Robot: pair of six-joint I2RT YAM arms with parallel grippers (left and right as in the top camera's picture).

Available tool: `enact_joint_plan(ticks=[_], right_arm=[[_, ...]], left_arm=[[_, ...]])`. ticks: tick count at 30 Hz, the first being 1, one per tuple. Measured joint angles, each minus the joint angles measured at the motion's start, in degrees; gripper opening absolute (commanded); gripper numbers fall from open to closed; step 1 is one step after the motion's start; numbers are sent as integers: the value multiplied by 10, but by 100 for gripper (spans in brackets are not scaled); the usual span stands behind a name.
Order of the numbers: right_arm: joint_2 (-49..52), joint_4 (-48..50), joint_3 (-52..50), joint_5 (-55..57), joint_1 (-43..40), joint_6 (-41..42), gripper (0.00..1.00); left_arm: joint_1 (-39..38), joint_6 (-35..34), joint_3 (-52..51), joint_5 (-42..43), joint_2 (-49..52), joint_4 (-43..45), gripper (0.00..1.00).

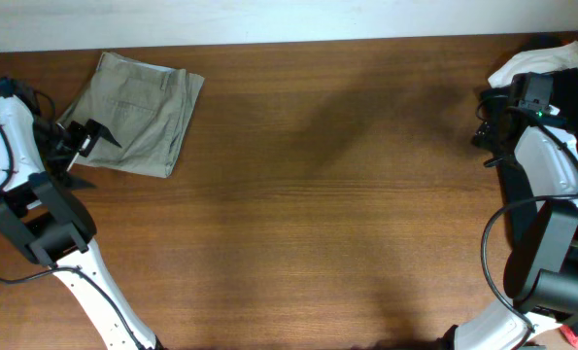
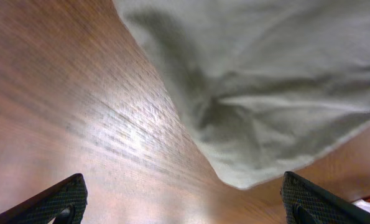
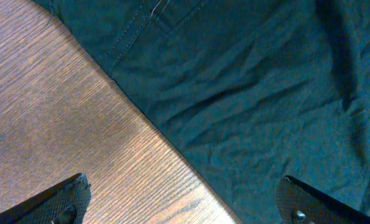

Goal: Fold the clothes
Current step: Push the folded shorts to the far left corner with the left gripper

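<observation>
White arm shells (image 1: 551,165), black joints (image 1: 41,219), black cables (image 1: 484,255), green lights (image 1: 539,114)

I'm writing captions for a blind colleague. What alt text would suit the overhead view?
A pale khaki garment lies folded into a rough rectangle at the far-left corner of a brown wooden table, the left gripper at its near-left edge. The right arm rests at the table's right edge by a white cloth.

Matt khaki cotton clothes (image 1: 138,112) on glossy wood-grain table (image 1: 318,194)
</observation>
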Motion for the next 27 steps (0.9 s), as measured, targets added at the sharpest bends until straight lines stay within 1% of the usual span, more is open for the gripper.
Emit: enact_joint_plan(ticks=[1,2,3,4,6,7,8,11,13,15,16,20,21,23,27], right_arm=[[0,0,0,0,0,0,99],[0,0,0,0,0,0,99],[0,0,0,0,0,0,99],[0,0,0,0,0,0,99],[0,0,0,0,0,0,99],[0,0,0,0,0,0,99],[0,0,0,0,0,0,99],[0,0,0,0,0,0,99],[0,0,0,0,0,0,99],[0,0,0,0,0,0,99],[0,0,0,0,0,0,99],[0,0,0,0,0,0,99],[0,0,0,0,0,0,99],[0,0,0,0,0,0,99],[0,0,0,0,0,0,99]], left_arm=[[0,0,0,0,-9,-1,99],[-1,2,0,0,-22,2,77],[-3,9,-1,-2,-33,17,12],[-6,18,-3,-4,-46,40,4],[-25,50,-4,-18,-81,103,1],[-34,57,-4,-29,-92,116,1],[-49,66,-4,-58,-105,150,1],[-85,76,-5,-145,-109,220,1],[-94,78,-5,-187,-107,277,1],[-90,78,-5,-210,-89,316,1],[-86,78,-5,-216,-72,354,1],[-81,82,-5,-226,6,403,1],[-81,92,-5,-227,27,417,1],[-81,120,-5,-227,50,431,1],[-81,141,-5,-227,54,449,1]])
